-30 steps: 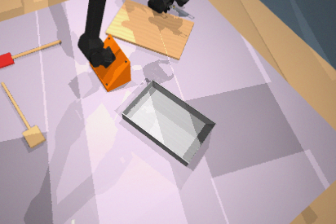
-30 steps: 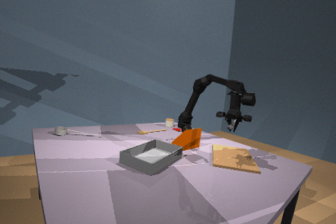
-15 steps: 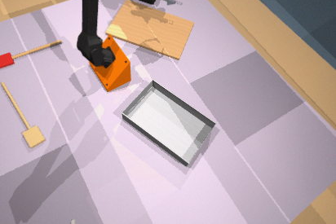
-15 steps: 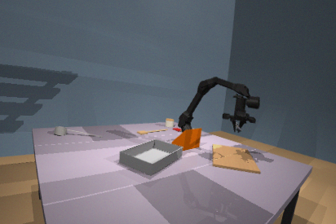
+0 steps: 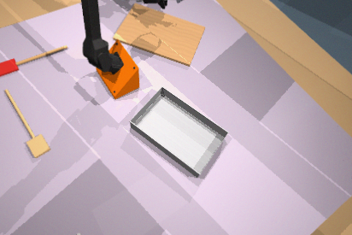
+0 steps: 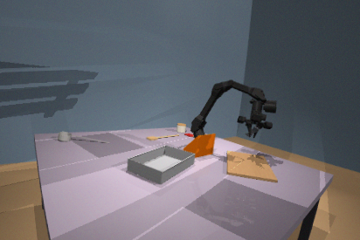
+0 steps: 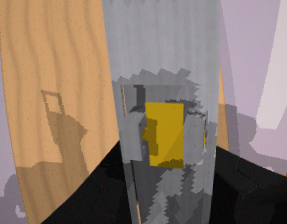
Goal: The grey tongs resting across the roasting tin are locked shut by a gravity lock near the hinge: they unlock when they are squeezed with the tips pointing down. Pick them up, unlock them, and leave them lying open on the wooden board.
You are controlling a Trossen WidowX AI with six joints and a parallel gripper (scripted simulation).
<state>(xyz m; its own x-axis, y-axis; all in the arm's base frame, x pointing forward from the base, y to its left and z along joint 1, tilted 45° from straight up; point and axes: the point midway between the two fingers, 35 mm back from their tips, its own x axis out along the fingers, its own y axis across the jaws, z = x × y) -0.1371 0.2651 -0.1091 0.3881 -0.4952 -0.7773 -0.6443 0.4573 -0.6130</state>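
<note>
Wrist view is filling with the grey tongs [image 7: 160, 96], their tips cut off by the frame, a yellow patch [image 7: 163, 132] showing mid-shaft. The claw [image 6: 253, 132] is gripping them in the air, over the wooden board [image 5: 164, 34] near the tabletop [image 5: 265, 141] far edge.
</note>
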